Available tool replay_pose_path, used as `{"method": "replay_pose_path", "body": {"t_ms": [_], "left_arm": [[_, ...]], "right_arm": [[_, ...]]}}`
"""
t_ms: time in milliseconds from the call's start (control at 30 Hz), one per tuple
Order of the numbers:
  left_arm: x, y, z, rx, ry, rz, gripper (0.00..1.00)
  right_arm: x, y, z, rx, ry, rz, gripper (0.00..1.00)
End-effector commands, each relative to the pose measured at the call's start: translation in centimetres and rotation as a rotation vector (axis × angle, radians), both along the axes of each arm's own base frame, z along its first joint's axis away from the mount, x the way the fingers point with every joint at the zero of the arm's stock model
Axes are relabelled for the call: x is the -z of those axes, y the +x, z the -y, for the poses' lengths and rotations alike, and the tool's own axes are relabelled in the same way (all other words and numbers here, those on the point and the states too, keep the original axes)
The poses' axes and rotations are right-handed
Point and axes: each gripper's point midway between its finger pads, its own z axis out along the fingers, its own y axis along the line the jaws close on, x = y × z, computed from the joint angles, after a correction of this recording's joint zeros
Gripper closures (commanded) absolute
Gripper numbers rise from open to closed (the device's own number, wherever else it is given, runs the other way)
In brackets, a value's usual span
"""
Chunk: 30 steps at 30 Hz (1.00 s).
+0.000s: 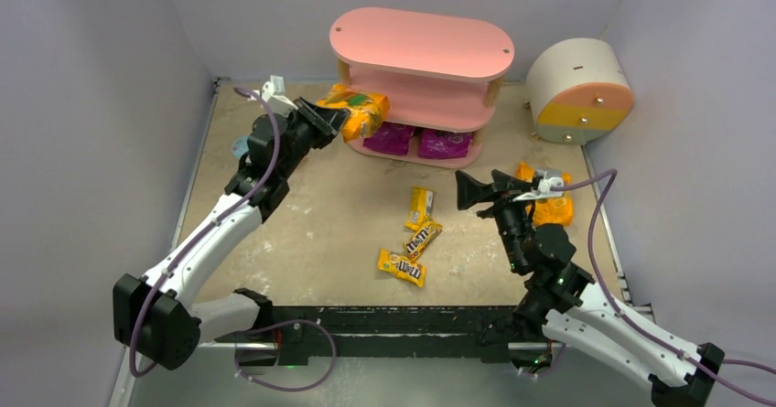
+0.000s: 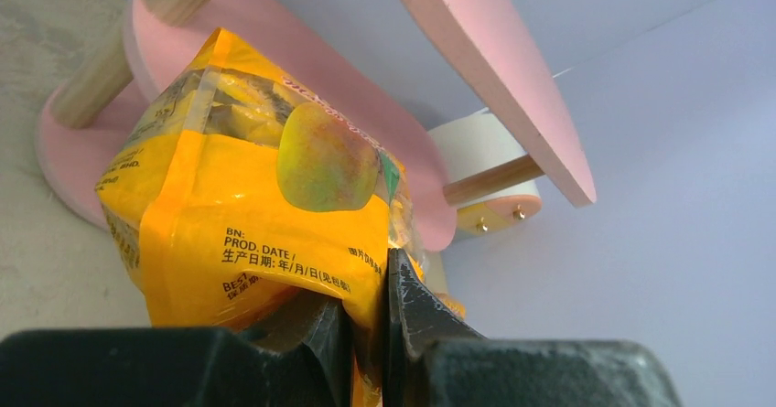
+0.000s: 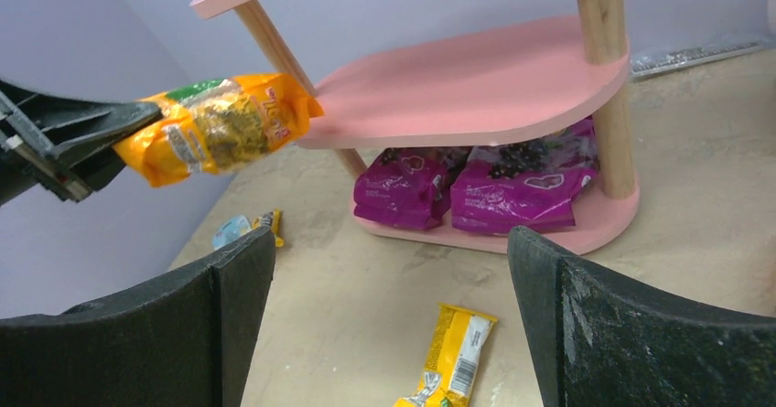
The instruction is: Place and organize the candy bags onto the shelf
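One orange bag (image 1: 361,108) | pinched in left claw (image 1: 339,122) | tip at shelf (image 1: 421,43) middle board

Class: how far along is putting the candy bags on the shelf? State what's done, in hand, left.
Done: two purple bags lie on the bottom board of the shelf. In hand: the left gripper is shut on an orange bag at the middle board's edge. Left: another orange bag beside the open right gripper, three yellow packets in the middle, seemingly a fourth farther left.
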Motion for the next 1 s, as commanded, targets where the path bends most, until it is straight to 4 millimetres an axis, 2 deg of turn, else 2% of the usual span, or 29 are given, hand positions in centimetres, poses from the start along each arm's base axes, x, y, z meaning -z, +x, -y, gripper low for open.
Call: {"method": "replay_pose_path", "body": {"t_ms": [0,133,233,367,533,967], "left_arm": [[-10.2,1.4,0.6,-0.038,-0.087,0.308,1.0],[-10.7,2.9,1.7,-0.058,-0.07,0.333,1.0],[-10.1,4.5,2.9,-0.055,-0.042,0.331,1.0],[-7.9,6.5,5.0,-0.059,-0.005,0.307,1.0],[-5.0,8.2,6.1,-0.128,0.024,0.253,1.0],[0.1,12.0,7.0,-0.264,0.086,0.175,1.0]], "right_arm": [[-1.0,0.0,1.2,0.05,0.015,0.023,0.02],[-1.2,-0.2,1.9,0.071,0.02,0.037,0.02],[-1.1,-0.2,2.5,0.096,0.021,0.032,0.02],[-1.0,-0.1,2.8,0.114,0.018,0.024,0.02],[-0.9,0.0,2.9,0.124,0.008,0.021,0.02],[-0.6,0.3,2.7,0.125,-0.028,0.019,0.02]]}}
